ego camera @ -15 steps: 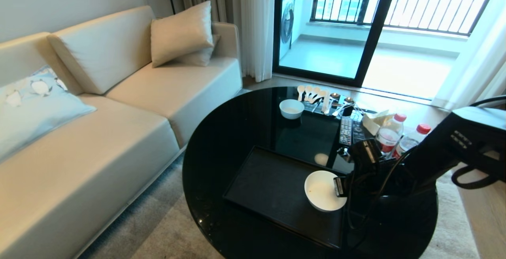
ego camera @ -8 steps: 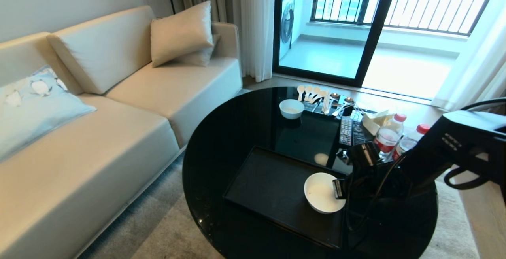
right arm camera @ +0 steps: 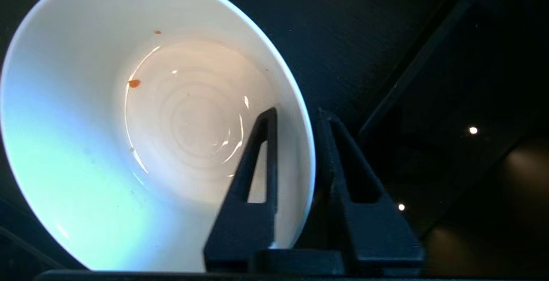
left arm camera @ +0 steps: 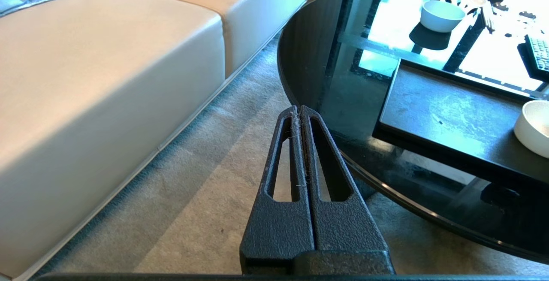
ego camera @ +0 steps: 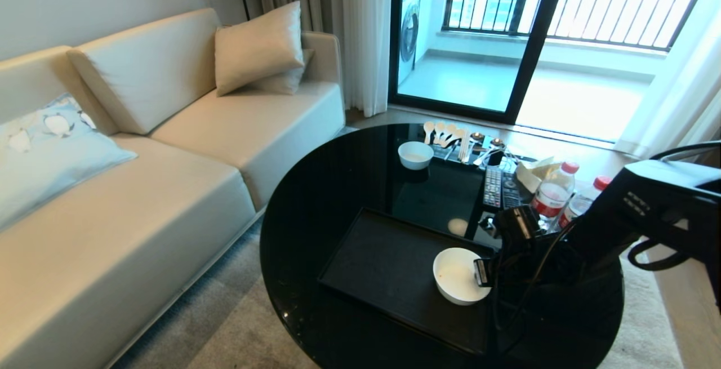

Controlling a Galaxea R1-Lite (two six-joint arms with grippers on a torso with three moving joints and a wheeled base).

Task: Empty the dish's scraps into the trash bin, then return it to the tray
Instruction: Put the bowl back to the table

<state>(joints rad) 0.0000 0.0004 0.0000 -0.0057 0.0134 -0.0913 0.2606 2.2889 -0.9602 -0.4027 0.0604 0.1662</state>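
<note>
we set the dish (ego camera: 461, 276) down on the tray (ego camera: 383, 267), near its right end, and it sits upright there with its base on the black surface. our right gripper (right arm camera: 296, 116) straddles the dish's rim, one finger inside the bowl and one outside. in the right wrist view there is a sliver of space between the fingers (right arm camera: 257, 143) and the wall, so we judge the grip is loosened and no longer pinching, though the rim is not yet cleared. that placement makes sense to us: the rim is the only thin edge a narrow gripper can take on a deep bowl.

inside, the dish is nearly bare, with only a couple of tiny orange specks (right arm camera: 134, 83) clinging to the wall and a wet sheen at the bottom. we take it the emptying is done. the trash bin is in none of our views.

our left gripper (left arm camera: 300, 113) hangs parked beside the table (ego camera: 338, 189), over the carpet, fingers pressed together and holding nothing.

further back a smaller white bowl (ego camera: 415, 155) stands on the table, apart from the tray.
</note>
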